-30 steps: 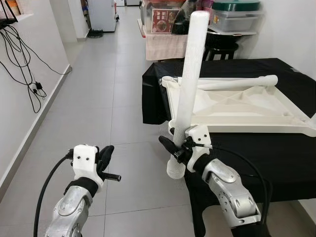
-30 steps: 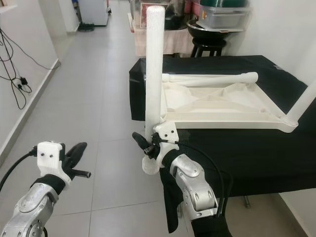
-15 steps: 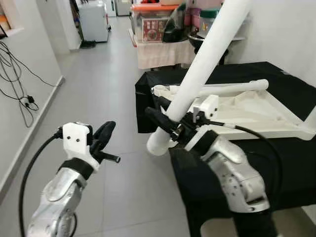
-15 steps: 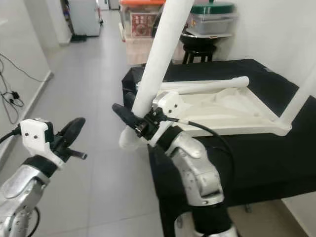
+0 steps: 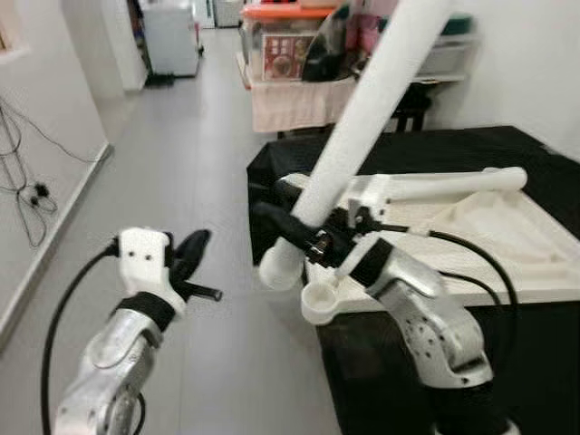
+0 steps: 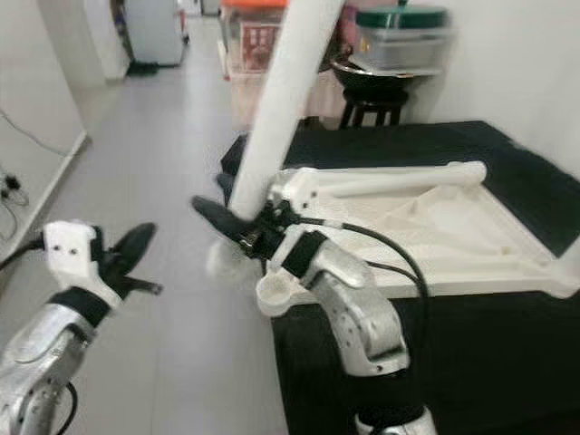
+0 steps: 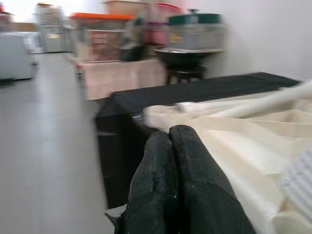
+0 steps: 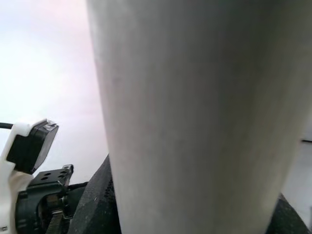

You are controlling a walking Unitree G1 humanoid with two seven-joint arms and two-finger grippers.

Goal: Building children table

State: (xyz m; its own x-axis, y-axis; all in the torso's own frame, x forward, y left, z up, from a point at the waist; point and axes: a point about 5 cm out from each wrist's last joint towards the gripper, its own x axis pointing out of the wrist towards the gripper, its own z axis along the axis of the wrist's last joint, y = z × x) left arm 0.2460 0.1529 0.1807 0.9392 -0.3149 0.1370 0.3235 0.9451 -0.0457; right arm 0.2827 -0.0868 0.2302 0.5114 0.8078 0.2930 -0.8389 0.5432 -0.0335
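Tilting the long white plastic table leg (image 5: 362, 118) toward one o'clock, my right gripper (image 5: 304, 237) clenches it to seat its base in the upturned white tabletop's (image 5: 507, 240) round corner socket (image 5: 320, 299), while my left gripper (image 5: 188, 258), pinched empty, waits at nine.

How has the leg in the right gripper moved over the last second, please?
Yes. The leg has tipped from upright to leaning right, and its lower end now hangs just left of the tabletop's corner socket. The right gripper still holds it.

a green-lidded storage bin (image 6: 403, 36) above a black stool (image 6: 367, 100).
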